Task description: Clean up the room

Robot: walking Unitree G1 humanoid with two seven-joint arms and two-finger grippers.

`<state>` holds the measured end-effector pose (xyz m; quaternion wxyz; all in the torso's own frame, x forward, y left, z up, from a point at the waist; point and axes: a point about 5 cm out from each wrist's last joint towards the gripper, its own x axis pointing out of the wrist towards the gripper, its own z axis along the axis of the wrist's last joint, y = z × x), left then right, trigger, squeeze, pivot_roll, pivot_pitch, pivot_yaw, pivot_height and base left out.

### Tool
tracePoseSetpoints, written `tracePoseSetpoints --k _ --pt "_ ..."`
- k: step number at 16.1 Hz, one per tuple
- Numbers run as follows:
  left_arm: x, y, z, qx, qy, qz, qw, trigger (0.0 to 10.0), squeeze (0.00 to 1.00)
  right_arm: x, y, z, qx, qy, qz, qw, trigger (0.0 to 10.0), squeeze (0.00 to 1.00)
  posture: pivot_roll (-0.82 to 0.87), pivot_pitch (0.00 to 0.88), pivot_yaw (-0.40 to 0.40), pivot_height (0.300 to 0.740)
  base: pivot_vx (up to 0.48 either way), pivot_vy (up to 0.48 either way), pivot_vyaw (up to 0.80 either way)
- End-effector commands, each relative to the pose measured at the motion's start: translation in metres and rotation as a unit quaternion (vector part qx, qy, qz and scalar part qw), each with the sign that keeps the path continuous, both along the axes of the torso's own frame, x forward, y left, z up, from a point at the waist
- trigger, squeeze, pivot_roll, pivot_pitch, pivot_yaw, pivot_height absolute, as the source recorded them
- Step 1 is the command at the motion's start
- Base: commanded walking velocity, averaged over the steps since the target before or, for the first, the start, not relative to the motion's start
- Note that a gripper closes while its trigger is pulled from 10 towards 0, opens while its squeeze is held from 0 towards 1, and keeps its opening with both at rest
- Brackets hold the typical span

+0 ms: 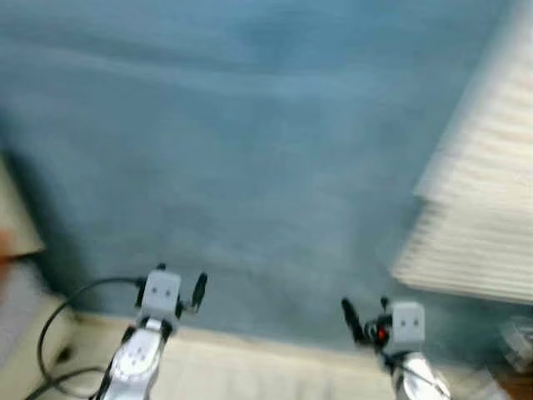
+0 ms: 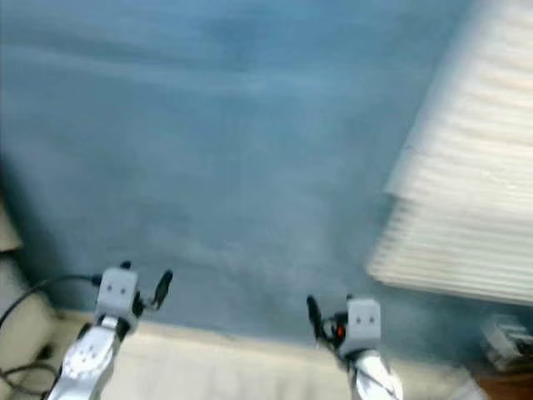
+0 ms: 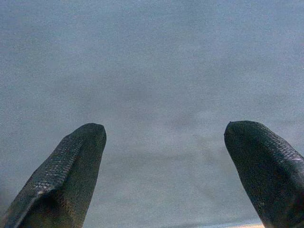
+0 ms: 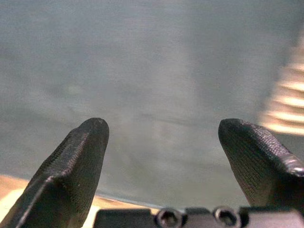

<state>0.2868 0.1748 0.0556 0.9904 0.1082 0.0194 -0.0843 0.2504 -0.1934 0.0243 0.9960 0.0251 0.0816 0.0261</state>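
A wide blue wall (image 1: pixel 250 150) with a matte surface fills most of the view, and the head views are blurred. Along its lower edge lies a pale cream strip of floor (image 1: pixel 275 367), smooth and flat. At the right side stands 1 white ribbed thing (image 1: pixel 483 208) with many parallel horizontal ridges; what it is cannot be told. There are 2 silver arms, each with a grey box-shaped wrist. The left gripper (image 3: pixel 164 171) is held nearly level, pointing towards the wall, its 2 black fingers (image 3: pixel 61 180) with a fine woven texture spread apart and holding nothing. The right gripper (image 4: pixel 164 166) is the same: 2 rounded, textured fingers (image 4: pixel 71 171) wide apart, empty. 1 black cable (image 1: pixel 58 333) curves beside the left arm. No loose thing to tidy can be made out on the wall.
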Motion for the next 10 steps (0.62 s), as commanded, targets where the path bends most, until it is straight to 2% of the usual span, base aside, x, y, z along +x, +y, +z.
tracePoseSetpoints --k 1,2,3,6,7,8,9,10 --pt "0.002 -0.008 -0.001 0.011 0.007 -0.024 1.000 10.0 0.00 -0.001 -0.004 0.000 -0.001 -0.004 -0.014 1.000 10.0 0.00 0.01 0.000 -0.057 0.740 0.000 0.000 -0.71" --pt "0.005 -0.006 0.000 0.011 0.008 -0.026 1.000 10.0 0.00 0.000 -0.003 0.001 -0.005 -0.010 -0.019 1.000 10.0 0.00 0.00 0.000 -0.041 0.740 0.000 0.000 -0.71" --pt "0.007 -0.003 0.001 0.009 0.010 -0.020 1.000 10.0 0.00 0.001 -0.004 0.003 -0.010 -0.018 -0.024 0.999 10.0 0.00 0.00 0.000 -0.034 0.740 0.000 0.000 0.00" --pt "0.006 0.006 -0.001 -0.057 0.018 0.049 0.997 10.0 0.00 0.007 -0.007 0.007 -0.008 -0.024 -0.028 0.999 10.0 0.00 0.00 0.000 -0.033 0.740 0.000 0.000 0.00" --pt "0.003 0.008 -0.002 -0.062 0.016 0.064 0.996 10.0 0.00 0.008 -0.008 0.008 -0.005 -0.024 -0.027 0.999 10.0 0.00 0.00 0.000 -0.035 0.740 0.000 0.000 0.00" --pt "-0.005 0.012 -0.002 -0.071 0.009 0.086 0.994 10.0 0.00 0.009 -0.008 0.012 0.008 -0.032 -0.033 0.999 10.0 0.00 0.01 0.000 -0.041 0.740 0.000 0.000 0.00" --pt "-0.019 0.016 0.004 -0.082 -0.010 0.094 0.992 10.0 0.00 0.005 -0.006 0.018 0.033 -0.047 -0.043 0.997 10.0 0.00 0.03 0.000 -0.046 0.740 0.000 0.000 0.00" --pt "-0.031 0.020 0.016 -0.094 -0.035 0.074 0.992 10.0 0.00 -0.004 0.004 0.023 0.046 -0.057 -0.023 0.997 10.0 0.00 0.04 0.000 -0.050 0.740 0.000 0.000 0.00"
